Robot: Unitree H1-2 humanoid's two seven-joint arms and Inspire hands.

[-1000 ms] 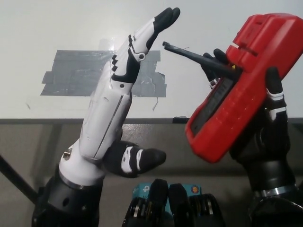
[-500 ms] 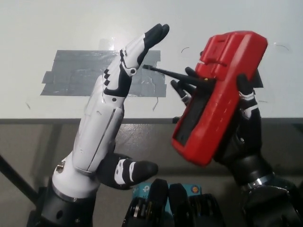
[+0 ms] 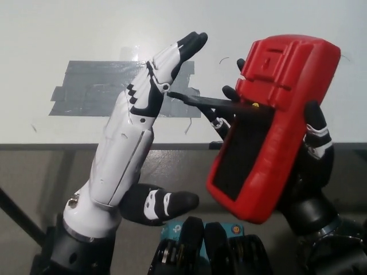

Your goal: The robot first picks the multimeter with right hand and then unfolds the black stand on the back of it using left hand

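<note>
A white table [image 3: 57,34] fills the upper view, grey tape [image 3: 92,89] stuck near its front edge; below the edge lies dim floor. The left hand [image 3: 135,129] stands upright, fingers straight and together, thumb apart, holding nothing. Its knuckle touches the tip of the black stand [image 3: 200,101] swung out from the red multimeter [image 3: 261,123], which the right hand [image 3: 312,166] clasps from behind, mostly hidden. The multimeter has turned more upright than half a second ago.
</note>
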